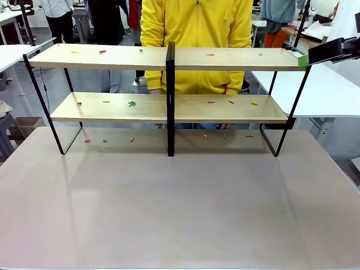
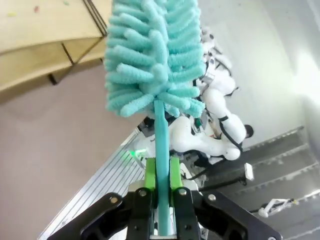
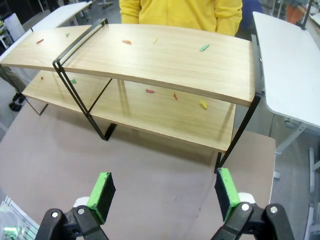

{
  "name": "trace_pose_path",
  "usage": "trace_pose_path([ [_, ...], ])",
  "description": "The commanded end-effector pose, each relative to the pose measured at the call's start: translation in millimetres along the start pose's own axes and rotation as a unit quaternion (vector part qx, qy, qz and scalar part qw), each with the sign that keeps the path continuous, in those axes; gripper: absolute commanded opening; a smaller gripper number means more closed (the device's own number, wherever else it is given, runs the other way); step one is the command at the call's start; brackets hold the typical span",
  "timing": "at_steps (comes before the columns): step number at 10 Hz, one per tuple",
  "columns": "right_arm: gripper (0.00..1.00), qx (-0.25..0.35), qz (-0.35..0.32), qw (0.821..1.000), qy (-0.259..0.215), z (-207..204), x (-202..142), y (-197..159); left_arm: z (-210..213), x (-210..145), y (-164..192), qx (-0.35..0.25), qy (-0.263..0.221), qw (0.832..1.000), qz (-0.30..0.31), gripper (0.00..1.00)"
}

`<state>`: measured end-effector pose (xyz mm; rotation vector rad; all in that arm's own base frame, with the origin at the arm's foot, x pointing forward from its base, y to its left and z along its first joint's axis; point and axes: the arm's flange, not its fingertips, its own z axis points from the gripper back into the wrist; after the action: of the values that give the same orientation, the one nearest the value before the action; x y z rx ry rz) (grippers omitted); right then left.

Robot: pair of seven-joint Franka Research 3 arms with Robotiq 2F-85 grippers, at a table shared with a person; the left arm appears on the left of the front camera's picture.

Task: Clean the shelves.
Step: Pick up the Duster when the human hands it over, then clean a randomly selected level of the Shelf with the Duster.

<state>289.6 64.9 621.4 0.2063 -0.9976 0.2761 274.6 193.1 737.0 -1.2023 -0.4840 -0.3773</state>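
Note:
The shelves stand across the far half of the table: two long light-wood boards on a thin black frame with a black centre post. Small coloured scraps lie scattered on both boards and on the table under them. My left gripper is shut on the thin handle of a teal fluffy duster, whose head points toward a corner of the shelves. My right gripper is open and holds nothing, hovering above the table in front of the shelves' right half. In the front view it overlaps the top board's right end.
A person in a yellow top stands close behind the shelves. White tables flank the rack at the right and far left. The tan table in front of the shelves is open space.

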Motion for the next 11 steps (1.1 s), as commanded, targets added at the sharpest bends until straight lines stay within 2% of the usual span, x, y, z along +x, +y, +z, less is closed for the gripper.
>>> trace_pose_path([
  [1, 1.00, 0.003, 0.004, 1.000, 0.000, 0, 0, -2, 55, -38, 16, 0.041, 0.018, 0.999, -0.014, 0.00],
  [3, 1.00, 0.003, 0.004, 1.000, 0.000, 0, 0, -2, 99, -91, 34, 0.091, -0.028, 0.995, 0.005, 0.00],
  [4, 1.00, 0.003, 0.004, 1.000, 0.000, 0, 0, -2, 64, -63, 17, 0.043, -0.011, 0.999, 0.004, 0.00],
  [11, 1.00, 0.003, 0.004, 1.000, 0.000, 0, 0, -2, 64, -63, 17, 0.043, -0.011, 0.999, 0.004, 0.00],
])
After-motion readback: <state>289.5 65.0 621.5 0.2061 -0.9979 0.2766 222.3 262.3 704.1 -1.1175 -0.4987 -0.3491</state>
